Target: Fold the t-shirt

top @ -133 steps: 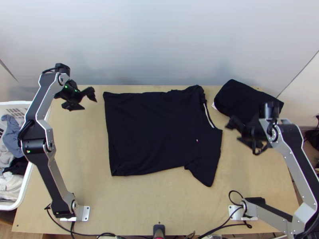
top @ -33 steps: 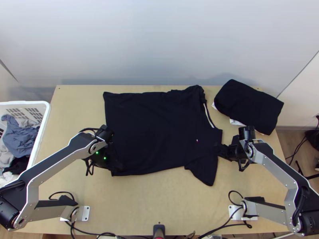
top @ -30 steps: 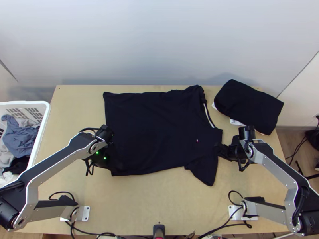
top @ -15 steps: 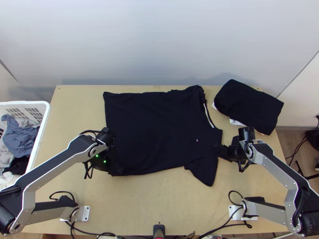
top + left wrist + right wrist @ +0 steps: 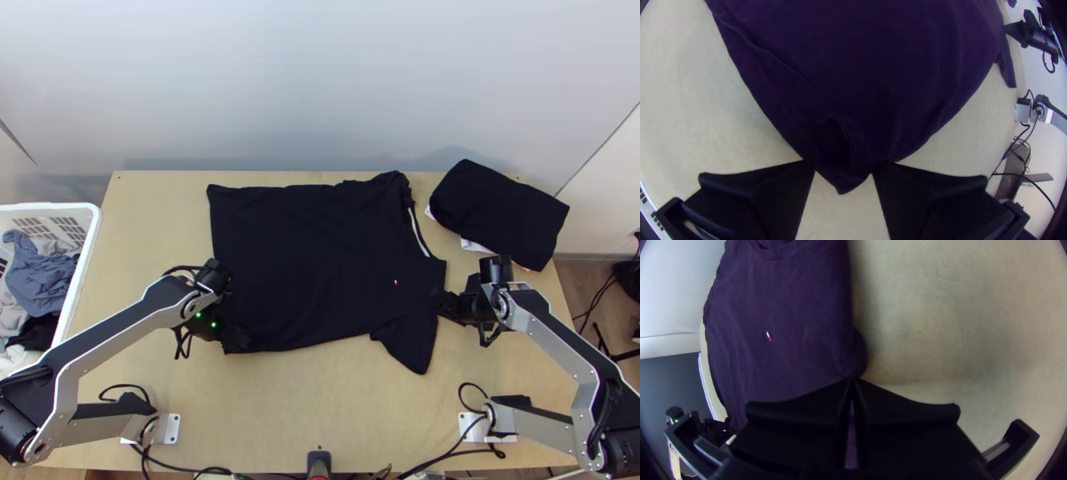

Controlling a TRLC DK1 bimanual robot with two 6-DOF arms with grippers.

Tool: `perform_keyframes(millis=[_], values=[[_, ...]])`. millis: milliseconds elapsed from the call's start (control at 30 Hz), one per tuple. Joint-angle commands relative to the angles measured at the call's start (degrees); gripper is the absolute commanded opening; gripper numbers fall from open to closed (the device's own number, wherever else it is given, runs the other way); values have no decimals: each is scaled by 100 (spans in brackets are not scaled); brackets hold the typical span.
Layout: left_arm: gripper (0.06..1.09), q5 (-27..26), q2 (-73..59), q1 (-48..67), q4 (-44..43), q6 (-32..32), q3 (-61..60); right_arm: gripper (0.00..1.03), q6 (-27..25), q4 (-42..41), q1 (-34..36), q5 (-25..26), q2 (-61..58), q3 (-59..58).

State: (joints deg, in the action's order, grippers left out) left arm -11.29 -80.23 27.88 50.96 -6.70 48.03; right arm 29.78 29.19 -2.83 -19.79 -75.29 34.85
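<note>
T-shirt [image 5: 320, 256] lies spread on the table [image 5: 320, 408], apparently ready for its first fold, the right gripper [image 5: 852, 380] pinching its shoulder edge [image 5: 857, 366] at four o'clock, the left gripper [image 5: 843, 165] wide around the hem corner [image 5: 843, 183] at eight, needing to close before both lift.

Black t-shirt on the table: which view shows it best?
The top view: nearly the whole t-shirt is in it, hem to collar. The left wrist view gives a hem corner between the fingers of the open left gripper; the right wrist view, the red-and-white chest mark and a fabric edge at the closed right gripper.
</note>
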Motion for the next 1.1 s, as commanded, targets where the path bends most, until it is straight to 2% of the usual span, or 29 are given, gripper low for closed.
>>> perform_keyframes(millis=[0, 233, 400, 633, 933, 1067], values=[[9, 13, 42, -54, -701, 99, -224, 3, -7, -1, 55, 2, 67, 39], [9, -5, 359, -432, -534, 116, 101, 3, -78, -10, 424, 10, 102, 303], [9, -22, 411, -1267, -429, -367, 1086, 3, -86, -10, 468, 28, 401, 1050], [9, -137, 68, -2137, -482, -1053, 2360, 3, -139, -89, 301, 116, 93, 2694], [9, -198, -872, -2981, -526, -1281, 4724, 3, -157, -379, 28, 344, -795, 5585], [9, -207, -933, -3245, -552, -1466, 5717, 3, 10, -397, -7, 344, -856, 6701]])
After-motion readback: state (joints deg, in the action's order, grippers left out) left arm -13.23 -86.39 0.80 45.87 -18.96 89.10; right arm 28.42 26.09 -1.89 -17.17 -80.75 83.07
